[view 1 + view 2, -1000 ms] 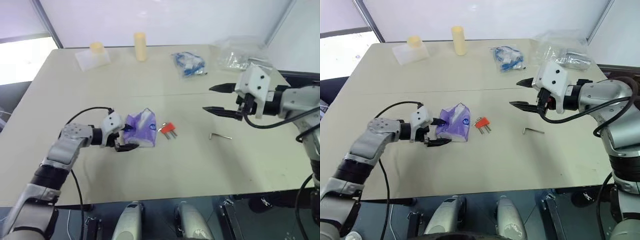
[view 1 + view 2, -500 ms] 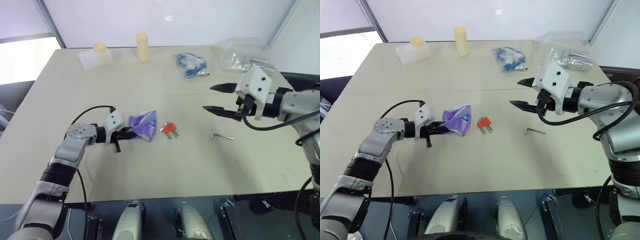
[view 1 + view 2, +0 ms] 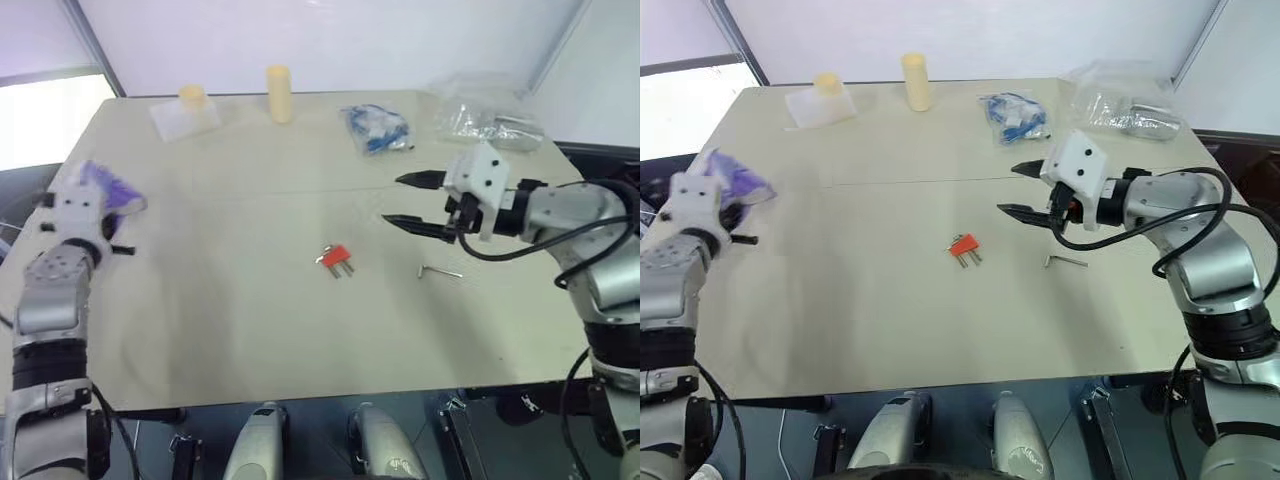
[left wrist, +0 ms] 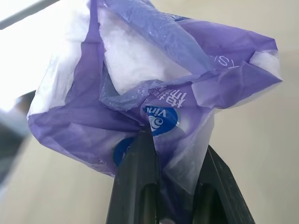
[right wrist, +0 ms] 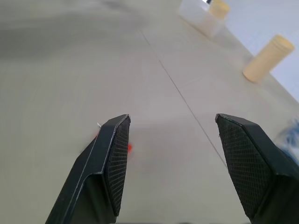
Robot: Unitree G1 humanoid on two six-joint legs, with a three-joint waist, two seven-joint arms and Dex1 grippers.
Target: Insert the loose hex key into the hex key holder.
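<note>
Red plastic, the hex key holder (image 3: 336, 257) lay mid-table, the loose hex key (image 3: 440, 271) well apart to its right. My right gripper (image 3: 404, 200) hovered spread above them; my left gripper (image 4: 175, 186) pinched a purple pouch (image 4: 154, 88) at the table's left edge

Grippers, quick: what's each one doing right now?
Left gripper: shut on the purple pouch, held at the table's left edge.
Right gripper: open, empty, above the table near the hex key.

Red holder (image 3: 336, 257), purple-white pouch (image 4: 154, 88)
</note>
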